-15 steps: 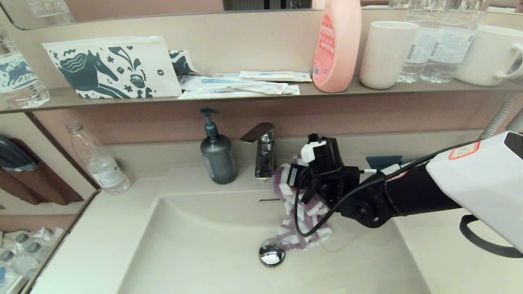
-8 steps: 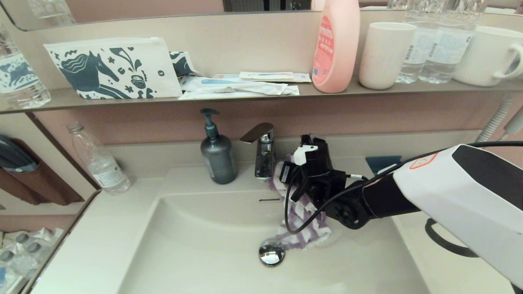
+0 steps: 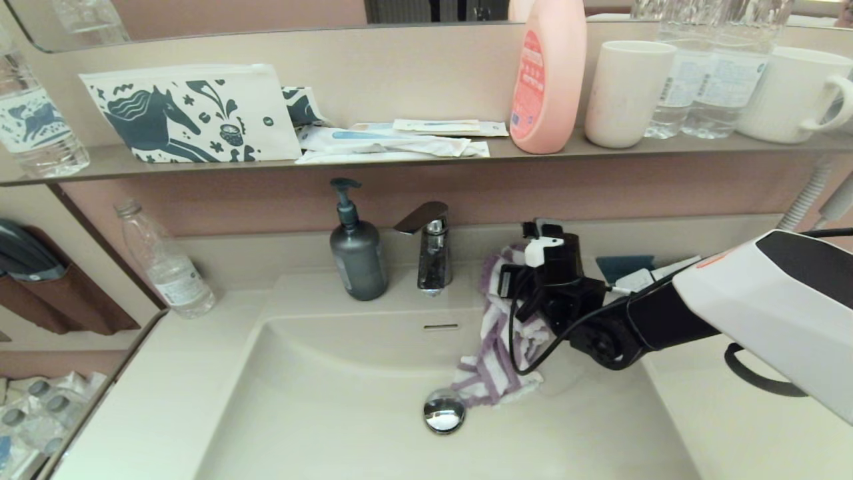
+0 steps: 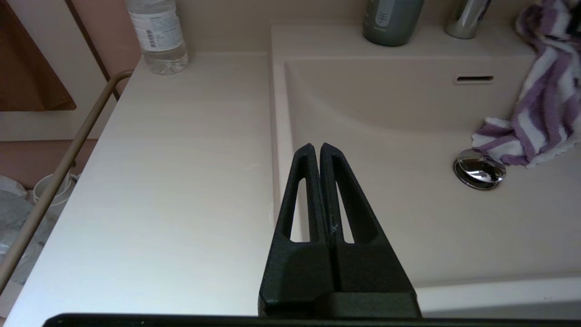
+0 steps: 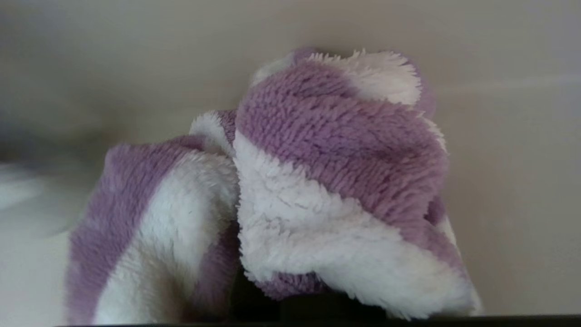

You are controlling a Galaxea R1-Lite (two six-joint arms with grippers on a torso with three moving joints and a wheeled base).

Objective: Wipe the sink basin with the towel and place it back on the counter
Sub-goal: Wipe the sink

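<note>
The towel [image 3: 498,333] hangs bunched from the right end effector [image 3: 510,283], which grips its upper part; its lower end trails down the far basin wall to lie just right of the drain plug [image 3: 444,411]. Since half a second ago, end effector and towel have shifted right, away from the faucet [image 3: 430,248]. The left end effector [image 4: 317,152] hovers closed and empty over the sink basin's [image 3: 333,413] left rim beside the counter [image 4: 172,181].
</note>
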